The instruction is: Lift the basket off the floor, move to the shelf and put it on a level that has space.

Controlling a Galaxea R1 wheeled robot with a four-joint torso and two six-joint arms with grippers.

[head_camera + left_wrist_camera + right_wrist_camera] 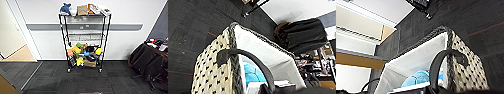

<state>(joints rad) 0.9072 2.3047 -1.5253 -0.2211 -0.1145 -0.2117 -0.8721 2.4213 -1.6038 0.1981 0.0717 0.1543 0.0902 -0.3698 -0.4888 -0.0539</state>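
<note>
Close up, both claws are closed on the basket's dark handles. L wrist cam looks down on the basket (pixel 215 72), woven beige w/ pale lining and a dark arched handle (pixel 250 61); something turquoise (pixel 253 73) sits inside. R wrist cam shows the basket's other end and handle (pixel 438 66). Around the basket, dark carpet floor (pixel 190 30) w/ thin red line. Ahead, the shelf (pixel 85 37) stands at the wall, its 2nd level (pixel 85 34) bare, top and lower tiers cluttered. Right of the shelf, a dark chair (pixel 146 62) by a table (pixel 160 51).
</note>
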